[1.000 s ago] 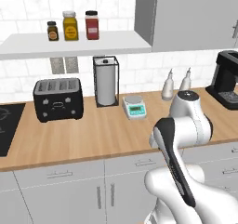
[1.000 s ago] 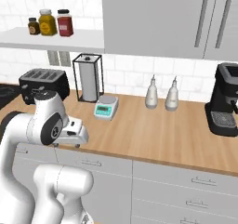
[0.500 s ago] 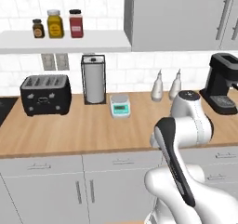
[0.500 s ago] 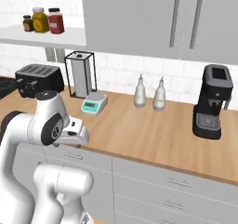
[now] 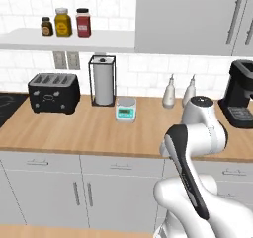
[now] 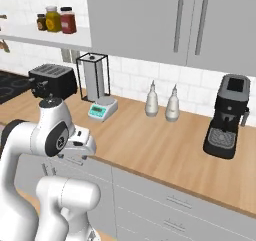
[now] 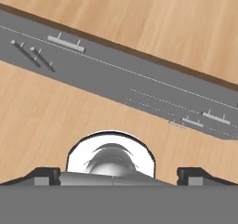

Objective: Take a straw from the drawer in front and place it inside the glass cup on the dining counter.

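Light wood is running the length of the wall-side worktop, which is carrying a black toaster, a paper towel holder, a small kitchen scale, two white bottles and a black coffee machine. Three jars are sitting on the white shelf above. The gripper is hanging with its dark tips spread wide and nothing between them, looking down past the worktop edge at the grey cabinet fronts. The drawer is sitting closed there, its slim bar handle showing; which of the handled fronts is meant is probably not certain from this angle.
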{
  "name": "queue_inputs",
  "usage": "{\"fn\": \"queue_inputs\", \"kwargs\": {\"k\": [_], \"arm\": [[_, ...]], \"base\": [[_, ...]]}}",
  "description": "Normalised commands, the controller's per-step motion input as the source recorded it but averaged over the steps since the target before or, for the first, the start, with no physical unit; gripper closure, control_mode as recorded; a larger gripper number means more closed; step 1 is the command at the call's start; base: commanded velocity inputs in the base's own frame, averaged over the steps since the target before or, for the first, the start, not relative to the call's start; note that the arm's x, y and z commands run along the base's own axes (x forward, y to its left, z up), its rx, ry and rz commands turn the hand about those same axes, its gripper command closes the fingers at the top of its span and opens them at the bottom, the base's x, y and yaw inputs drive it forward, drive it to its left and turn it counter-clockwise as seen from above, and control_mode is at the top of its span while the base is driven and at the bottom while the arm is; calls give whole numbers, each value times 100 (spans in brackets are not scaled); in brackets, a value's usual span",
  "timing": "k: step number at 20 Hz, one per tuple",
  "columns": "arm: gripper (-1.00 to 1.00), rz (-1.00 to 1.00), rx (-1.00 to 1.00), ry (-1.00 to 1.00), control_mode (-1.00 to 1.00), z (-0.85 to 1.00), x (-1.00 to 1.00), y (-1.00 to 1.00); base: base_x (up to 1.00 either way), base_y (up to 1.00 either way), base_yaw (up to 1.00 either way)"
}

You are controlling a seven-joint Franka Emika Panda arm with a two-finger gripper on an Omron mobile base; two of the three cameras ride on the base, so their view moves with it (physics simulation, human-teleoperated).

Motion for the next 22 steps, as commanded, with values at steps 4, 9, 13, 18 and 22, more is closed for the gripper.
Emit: {"fn": "queue_inputs", "kwargs": {"k": [4, 9, 13, 18, 22], "arm": [[-100, 0, 0, 0, 100, 0, 0, 0], [-100, 0, 0, 0, 100, 0, 0, 0], [-100, 0, 0, 0, 100, 0, 0, 0], [-100, 0, 0, -1, -100, 0, 1, 7], [-100, 0, -11, 0, -100, -5, 34, 93]], "base": [[0, -47, 29], [-2, -65, 22], [-2, -56, 8], [0, -5, 0], [0, 0, 0]]}}
